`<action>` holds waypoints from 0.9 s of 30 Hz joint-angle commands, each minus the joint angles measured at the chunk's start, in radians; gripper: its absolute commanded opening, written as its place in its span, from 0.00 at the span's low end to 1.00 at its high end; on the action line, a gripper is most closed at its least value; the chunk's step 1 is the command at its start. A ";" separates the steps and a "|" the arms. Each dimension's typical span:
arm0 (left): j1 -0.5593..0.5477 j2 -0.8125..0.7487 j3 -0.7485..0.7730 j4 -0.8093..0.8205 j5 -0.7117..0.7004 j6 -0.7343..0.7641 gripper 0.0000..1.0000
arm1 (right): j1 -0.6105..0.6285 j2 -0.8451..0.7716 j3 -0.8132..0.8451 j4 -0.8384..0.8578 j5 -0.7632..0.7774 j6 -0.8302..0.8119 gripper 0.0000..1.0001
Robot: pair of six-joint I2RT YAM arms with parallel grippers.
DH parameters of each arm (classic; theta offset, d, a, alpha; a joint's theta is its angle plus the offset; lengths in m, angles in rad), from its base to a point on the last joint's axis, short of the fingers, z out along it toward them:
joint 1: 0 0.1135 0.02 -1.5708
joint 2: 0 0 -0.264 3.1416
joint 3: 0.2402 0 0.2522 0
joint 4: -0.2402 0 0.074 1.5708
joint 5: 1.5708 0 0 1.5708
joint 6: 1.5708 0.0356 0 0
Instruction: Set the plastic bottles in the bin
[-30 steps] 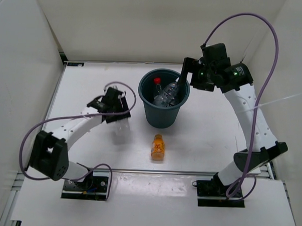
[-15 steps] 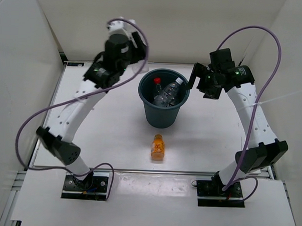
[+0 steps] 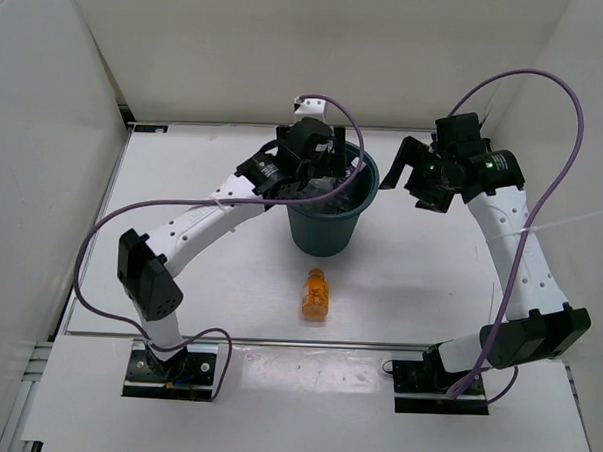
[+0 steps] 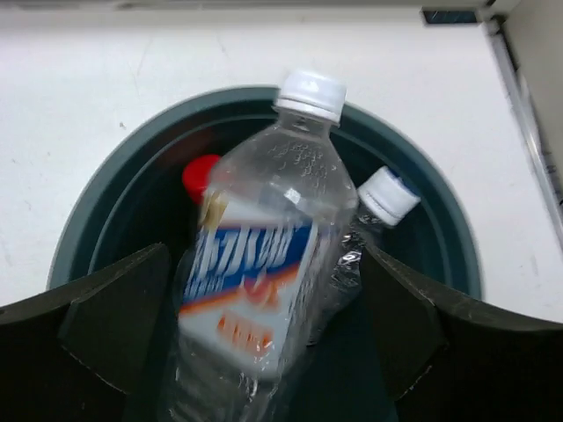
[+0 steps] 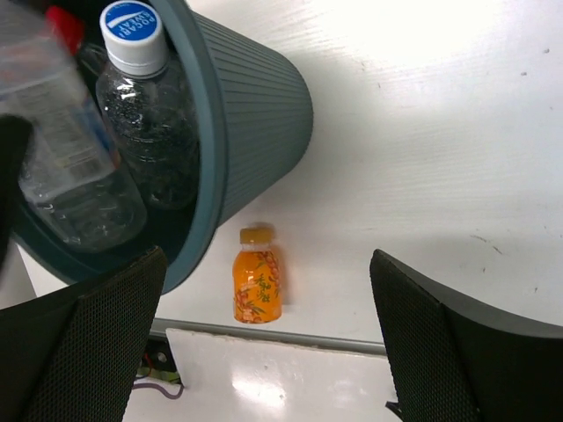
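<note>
The teal bin (image 3: 326, 232) stands mid-table. My left gripper (image 3: 329, 177) hangs over its mouth with its fingers spread wide. In the left wrist view a clear bottle with a white cap and a blue and orange label (image 4: 255, 264) is blurred between the fingers (image 4: 114, 316) above the bin (image 4: 440, 224), with a gap on its right side. Inside lie a red-capped bottle (image 4: 201, 174) and a clear bottle with a blue-marked cap (image 4: 387, 195). An orange bottle (image 3: 316, 294) lies on the table in front of the bin. My right gripper (image 3: 398, 176) is open and empty beside the bin's right rim.
White walls enclose the table on the left, back and right. The right wrist view shows the bin's ribbed wall (image 5: 255, 97), the orange bottle (image 5: 257, 286) and the table's front metal edge (image 5: 290, 338). Purple cables loop over both arms.
My left arm rose from the table's left side, swung over the back and came over the bin with a clear bottle. My right gripper drew back to the right from the bin.
</note>
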 commanded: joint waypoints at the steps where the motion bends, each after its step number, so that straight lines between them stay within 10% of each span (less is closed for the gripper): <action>1: -0.011 -0.137 0.012 0.035 -0.099 -0.009 1.00 | -0.017 -0.030 -0.022 0.039 -0.011 0.017 1.00; 9: -0.011 -0.309 0.035 0.035 -0.296 0.041 1.00 | -0.015 -0.176 -0.226 0.213 -0.115 0.001 1.00; 16: 0.034 -0.676 -0.428 0.035 -0.542 -0.078 1.00 | 0.186 -0.701 -0.966 0.839 -0.048 -0.087 1.00; 22: 0.034 -0.964 -0.732 -0.023 -0.542 -0.184 1.00 | 0.342 -0.615 -1.128 0.910 -0.082 -0.136 1.00; 27: 0.034 -0.969 -0.731 -0.475 -0.613 -0.510 1.00 | 0.492 -0.448 -1.128 1.043 0.042 -0.114 1.00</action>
